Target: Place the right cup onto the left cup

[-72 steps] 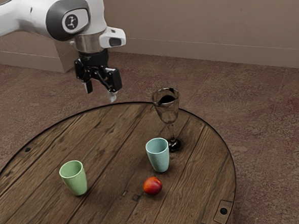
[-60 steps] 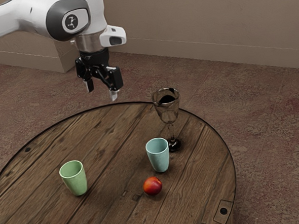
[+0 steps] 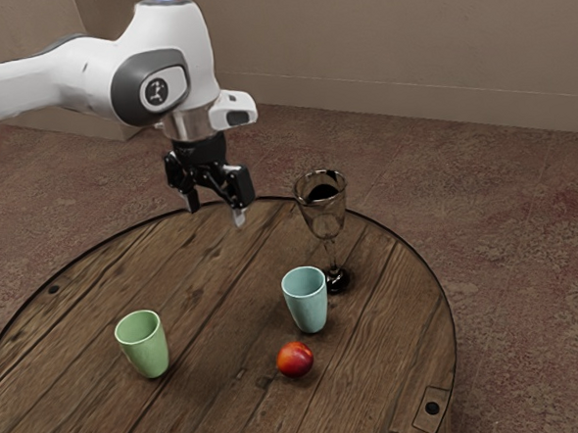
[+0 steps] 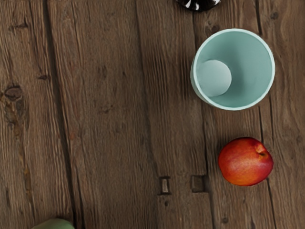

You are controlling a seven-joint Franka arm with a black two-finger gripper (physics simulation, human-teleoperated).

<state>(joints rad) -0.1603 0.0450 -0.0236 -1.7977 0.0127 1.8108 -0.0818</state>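
Teal cup (image 3: 307, 302) has gotta be the "right" one to stack, going by the exterior view, so I'm reading the green one as the "left". Starting at the exterior view's left, the green cup (image 3: 146, 345) is upright on the wooden table (image 3: 69, 318), mouth up, well apart from the rest, so it should be easy to lower something into.

Next along is my gripper (image 3: 215, 211), up in the air near the far edge. Jaws are spread wide, nothing between them and nothing touching them.

Then there's a red fruit (image 3: 295, 359), near the teal cup, and round enough that a bump could send it rolling.

Teal cup itself stands upright and empty between the fruit and a dark glass goblet (image 3: 326, 222). Looks light and fairly stiff to me, maybe a bit slick on the outside. It narrows toward the base, so a low pinch might slip; I'd take the wall from two opposite sides just under the rim, squeeze gently, lift straight up. Coming down, I'd watch the goblet, tall and probably fragile, right by it.
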